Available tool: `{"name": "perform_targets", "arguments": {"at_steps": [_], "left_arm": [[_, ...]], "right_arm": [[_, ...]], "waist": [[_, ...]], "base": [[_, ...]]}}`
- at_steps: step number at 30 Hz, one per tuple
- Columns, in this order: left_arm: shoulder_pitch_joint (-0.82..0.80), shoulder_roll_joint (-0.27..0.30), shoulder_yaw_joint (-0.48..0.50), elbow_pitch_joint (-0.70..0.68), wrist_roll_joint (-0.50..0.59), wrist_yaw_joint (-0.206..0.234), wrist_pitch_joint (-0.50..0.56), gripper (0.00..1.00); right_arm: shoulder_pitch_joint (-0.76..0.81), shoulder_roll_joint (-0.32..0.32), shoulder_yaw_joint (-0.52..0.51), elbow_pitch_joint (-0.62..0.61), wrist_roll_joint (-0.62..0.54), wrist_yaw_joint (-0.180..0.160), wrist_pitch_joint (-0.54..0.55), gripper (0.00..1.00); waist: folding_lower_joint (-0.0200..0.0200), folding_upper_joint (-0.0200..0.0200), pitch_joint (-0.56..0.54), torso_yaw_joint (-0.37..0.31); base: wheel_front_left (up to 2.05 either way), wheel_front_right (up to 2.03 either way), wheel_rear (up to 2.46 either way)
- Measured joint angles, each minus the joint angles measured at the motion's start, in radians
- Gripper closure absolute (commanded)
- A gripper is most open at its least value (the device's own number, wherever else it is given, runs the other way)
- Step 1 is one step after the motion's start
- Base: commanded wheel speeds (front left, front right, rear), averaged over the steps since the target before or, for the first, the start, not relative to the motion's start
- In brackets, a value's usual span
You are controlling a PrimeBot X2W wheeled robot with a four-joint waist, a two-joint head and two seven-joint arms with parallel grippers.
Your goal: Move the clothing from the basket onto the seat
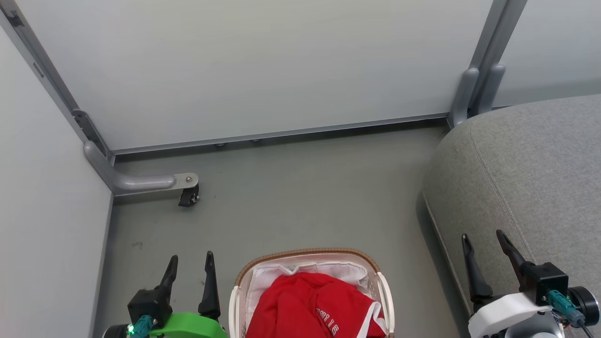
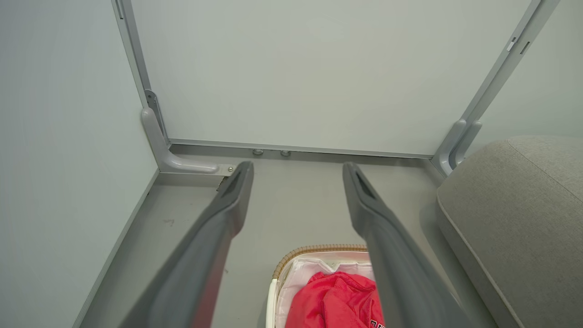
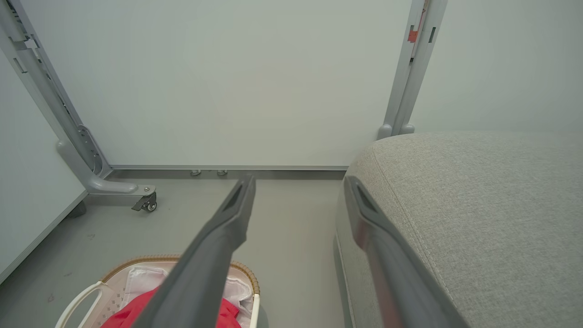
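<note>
Nearest to the camera, at the lower left of the head view, is the left gripper (image 1: 192, 256), with two long dark fingers on a green wrist piece. Its jaws stand wide apart and hold nothing. It hangs over the plain grey floor (image 1: 305, 188), just beside the basket's left side.

Next comes the oval white perforated plastic basket (image 1: 310, 252) with a brown woven rim and white handles. It stands on the floor, well apart from the far edge where the floor meets the pale wall panel (image 1: 281, 70). Inside it is a white cloth liner (image 1: 338, 270), and on the liner lies a heap of bright red soft clothing (image 1: 305, 305) with white trim and white lettering. How many pieces are in the heap I cannot tell.

Further right is the right gripper (image 1: 482, 234), with dark fingers on a white wrist piece. It is also fully spread and empty, and it hangs at the near left edge of the seat. The large grey woven-fabric seat (image 1: 530, 173), with a stitched seam, reaches toward the far right corner of the floor. No clothing lies on the part that is seen.

I judge that the task is at its very start, because all the red fabric is in the basket. The next move calls for one gripper to go down into the basket and close on a fold of the red fabric, not on the liner. It should then lift the fabric clear of the rim before carrying it right to the seat.
</note>
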Motion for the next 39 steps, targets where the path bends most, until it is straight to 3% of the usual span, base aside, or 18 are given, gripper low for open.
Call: {"name": "perform_targets", "arguments": {"at_steps": [19,23,32,39], "left_arm": [[0.000,0.000,0.000,-0.007,-0.001,-0.001,0.000,0.00],[-0.016,0.000,-0.019,-0.003,0.056,-0.016,0.000,0.00],[-0.191,0.001,-0.040,0.029,0.141,-0.056,0.000,0.00],[-0.358,0.000,-0.127,0.130,0.197,-0.099,0.000,0.00]], "right_arm": [[-0.001,0.000,-0.002,-0.006,0.000,0.000,0.000,0.00],[-0.007,0.000,0.000,-0.020,0.001,0.000,0.000,0.00],[-0.109,0.000,0.013,-0.052,0.001,0.000,0.000,0.00],[-0.224,-0.002,0.041,-0.073,0.015,0.000,0.000,0.00]], "waist": [[0.0000,0.0000,0.013,-0.007],[0.0000,0.0000,0.030,-0.010],[0.0000,0.0000,0.146,-0.030],[0.0001,0.0000,0.288,-0.067]], "base": [[0.00,0.00,0.00],[0.00,0.00,0.00],[0.00,0.00,0.00],[0.00,0.00,0.00]]}}
